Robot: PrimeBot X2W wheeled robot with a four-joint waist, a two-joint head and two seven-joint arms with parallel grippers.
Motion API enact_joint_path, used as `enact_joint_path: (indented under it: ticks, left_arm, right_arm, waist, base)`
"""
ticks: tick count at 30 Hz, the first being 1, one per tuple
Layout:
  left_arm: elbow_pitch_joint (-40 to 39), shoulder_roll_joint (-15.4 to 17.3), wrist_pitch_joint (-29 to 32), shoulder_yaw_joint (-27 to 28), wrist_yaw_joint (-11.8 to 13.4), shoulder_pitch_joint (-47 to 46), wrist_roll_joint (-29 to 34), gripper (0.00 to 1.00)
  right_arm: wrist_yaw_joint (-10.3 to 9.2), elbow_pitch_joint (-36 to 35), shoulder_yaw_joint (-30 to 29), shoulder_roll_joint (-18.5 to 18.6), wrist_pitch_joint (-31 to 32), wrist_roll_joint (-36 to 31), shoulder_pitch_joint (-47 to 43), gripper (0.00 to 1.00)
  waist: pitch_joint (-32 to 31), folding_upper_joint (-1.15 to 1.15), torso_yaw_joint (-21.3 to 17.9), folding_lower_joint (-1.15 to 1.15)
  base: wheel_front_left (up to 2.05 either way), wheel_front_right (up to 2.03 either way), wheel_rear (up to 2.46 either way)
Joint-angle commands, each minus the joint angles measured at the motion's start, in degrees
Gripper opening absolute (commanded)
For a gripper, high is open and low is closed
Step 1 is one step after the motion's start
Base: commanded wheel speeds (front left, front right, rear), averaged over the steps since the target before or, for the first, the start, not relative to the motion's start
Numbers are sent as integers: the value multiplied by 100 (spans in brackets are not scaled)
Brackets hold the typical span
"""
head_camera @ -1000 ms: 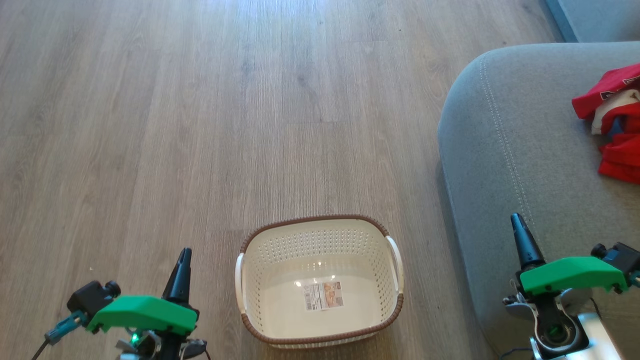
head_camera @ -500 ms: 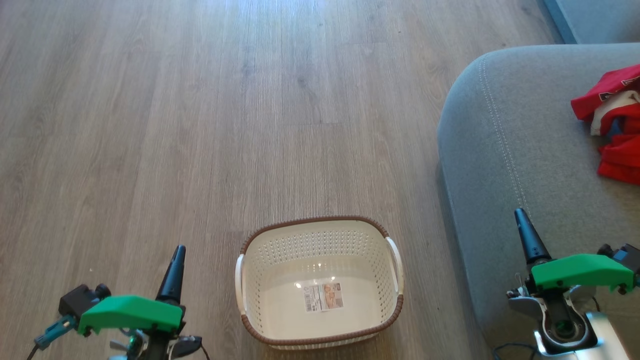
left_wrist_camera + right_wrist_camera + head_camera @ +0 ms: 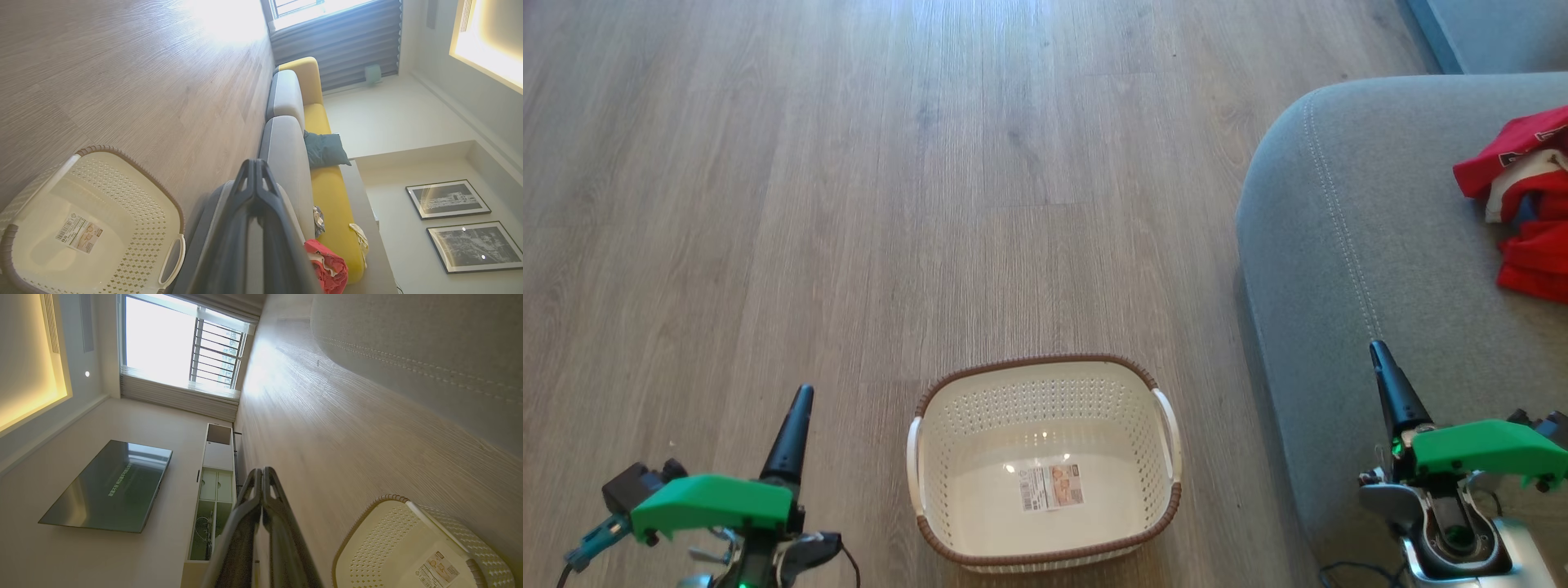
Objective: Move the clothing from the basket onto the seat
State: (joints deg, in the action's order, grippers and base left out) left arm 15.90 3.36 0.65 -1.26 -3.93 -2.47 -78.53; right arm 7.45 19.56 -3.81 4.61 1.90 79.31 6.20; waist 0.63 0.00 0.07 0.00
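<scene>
Light: bright daylight pouring from the window (image 3: 175,343).
Glare: white sheen on the far floor (image 3: 980,16).
Focus: head view sharp; fingers (image 3: 233,245) blur near both wrist lenses.
Edges: wrist views bend.

Dark tapered fingers (image 3: 788,437); green wrist covers (image 3: 712,504); silver forearm (image 3: 1507,549) (teal cable (image 3: 592,545), left).

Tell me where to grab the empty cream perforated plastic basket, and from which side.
Likely a white side handle of the cream perforated plastic basket, taken from above: the basket stands upright on the wooden floor, mouth up and empty, and each handle bows out from the wall, leaving a gap for one finger.
</scene>
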Motion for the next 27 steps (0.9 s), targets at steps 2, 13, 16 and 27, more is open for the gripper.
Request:
enact_joint_path:
  ticks: [2, 13, 16, 27]
  left_arm:
    - [-182, 72, 72, 255, -75, -281, -211, 0]
    - [-186, 69, 263, 436, -214, -320, -845, 0]
    - [-188, 68, 315, 486, -252, -330, -1017, 0]
    - [-191, 62, 462, 627, -356, -359, -1490, 0]
  right_arm:
    - [4, -259, 24, -24, 83, 179, 97, 0]
    - [4, -404, -125, -97, 271, 723, 48, 0]
    - [3, -444, -166, -118, 322, 871, 35, 0]
    - [3, -554, -277, -173, 464, 1281, -1, 0]
  waist:
    - [-4, 0, -1, 0]
    - [-24, 0, -4, 0]
    - [-30, 0, -4, 0]
    - [-45, 0, -6, 0]
  base:
    - [0, 0, 0]
    - [0, 0, 0]
    - [0, 0, 0]
    - [0, 0, 0]
